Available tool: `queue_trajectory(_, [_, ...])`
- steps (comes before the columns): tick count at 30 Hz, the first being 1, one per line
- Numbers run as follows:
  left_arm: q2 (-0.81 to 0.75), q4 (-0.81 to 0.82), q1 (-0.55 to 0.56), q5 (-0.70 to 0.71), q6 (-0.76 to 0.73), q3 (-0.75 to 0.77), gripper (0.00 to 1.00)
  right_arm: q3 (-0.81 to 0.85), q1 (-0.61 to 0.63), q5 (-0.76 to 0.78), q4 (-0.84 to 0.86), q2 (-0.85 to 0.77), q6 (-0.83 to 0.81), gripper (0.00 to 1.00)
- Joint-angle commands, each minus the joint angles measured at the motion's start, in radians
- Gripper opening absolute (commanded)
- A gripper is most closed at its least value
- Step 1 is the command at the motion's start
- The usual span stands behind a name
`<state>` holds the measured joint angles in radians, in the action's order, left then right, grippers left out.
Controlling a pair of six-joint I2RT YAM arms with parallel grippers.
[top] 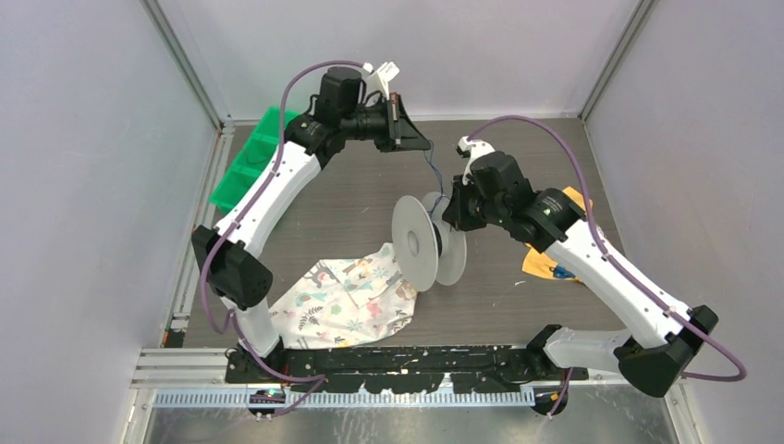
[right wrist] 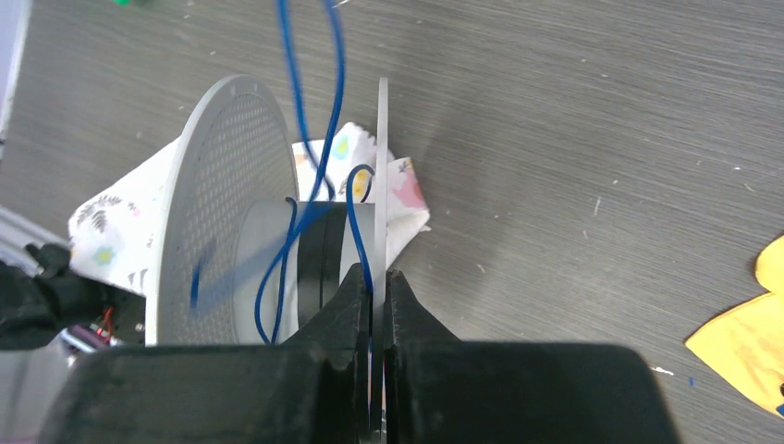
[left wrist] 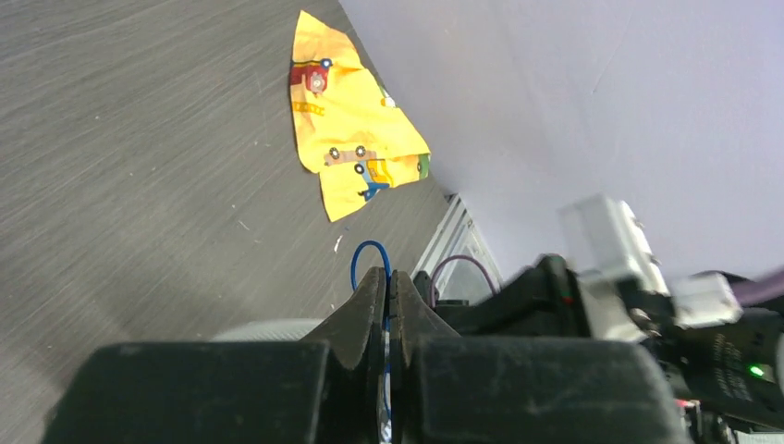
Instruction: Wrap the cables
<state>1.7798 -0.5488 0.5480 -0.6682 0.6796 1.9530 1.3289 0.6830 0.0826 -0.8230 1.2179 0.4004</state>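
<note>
We are mid-wind: right jaws clamped on a disc rim of the spool (top: pixel 413 242), holding it upright over the desk (top: pixel 370 194); left jaws pinched together on the cable (left wrist: pixel 370 244), which runs to the hub. Next, we judge, the left must circle the hub, keeping tension

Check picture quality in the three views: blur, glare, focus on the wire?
Top external: even light, no glare, sharp; the wire barely resolves. Left wrist: yellow cloth crisp, the left gripper soft up close. Right wrist: wire strands smeared near the top, spool disc sharp, casting a soft shadow on the table.
</note>
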Motion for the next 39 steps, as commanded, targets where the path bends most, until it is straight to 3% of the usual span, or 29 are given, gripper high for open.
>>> queue_trajectory(1, [-0.017, 0.166, -0.045, -0.094, 0.066, -0.041, 0.00, 0.002, 0.013, -0.102, 0.069, -0.088, -0.002, 0.01])
queue_trajectory(8, [0.026, -0.074, -0.069, -0.048, -0.227, -0.033, 0.01, 0.068, 0.012, -0.043, -0.032, -0.130, -0.002, 0.01])
queue_trajectory(14, [0.007, -0.135, -0.071, -0.056, -0.423, -0.151, 0.00, 0.177, 0.012, 0.013, -0.108, -0.150, 0.006, 0.01])
queue_trajectory(19, [0.019, -0.144, -0.071, -0.125, -0.452, -0.195, 0.01, 0.327, 0.012, 0.034, -0.144, -0.114, 0.041, 0.01])
queue_trajectory(28, [0.000, -0.221, -0.071, -0.202, -0.565, -0.251, 0.01, 0.465, -0.017, 0.271, -0.184, -0.086, 0.114, 0.01])
queue_trajectory(33, [-0.043, -0.122, -0.071, -0.229, -0.477, -0.337, 0.01, 0.375, -0.060, 0.442, -0.085, -0.115, 0.202, 0.01])
queue_trajectory(39, [-0.096, 0.115, -0.051, -0.188, -0.188, -0.493, 0.00, 0.293, -0.075, 0.570, 0.013, -0.115, 0.277, 0.01])
